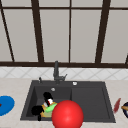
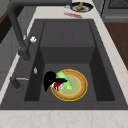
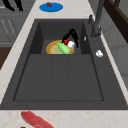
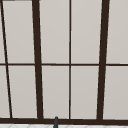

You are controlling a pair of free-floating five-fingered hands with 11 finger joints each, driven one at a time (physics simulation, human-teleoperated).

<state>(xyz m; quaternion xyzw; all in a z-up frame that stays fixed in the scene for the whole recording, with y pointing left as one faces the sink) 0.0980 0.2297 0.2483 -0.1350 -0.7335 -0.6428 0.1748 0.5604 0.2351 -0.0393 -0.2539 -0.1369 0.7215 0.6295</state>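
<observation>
A yellow-rimmed plate (image 2: 80,86) lies in the left basin of the dark sink (image 1: 105,87). A green thing (image 2: 64,80) rests on it. My right hand (image 1: 47,96) is down in the basin at the plate's rear edge, fingers curled round a small red-and-white thing (image 2: 58,86) that touches the green thing. The left hand (image 1: 37,110) hangs in the air in front of the sink's left corner, and in the right side view the left hand (image 3: 12,5) has its fingers pointing down, relaxed. A big red ball (image 1: 67,115) covers the sink's front rim.
A dark tap (image 1: 56,71) stands behind the basin. The sink's right half is a flat draining board (image 1: 88,100). A blue plate (image 1: 5,105) sits on the left counter. On the right counter lie a red strip (image 1: 117,105) and a dark plate (image 2: 81,7).
</observation>
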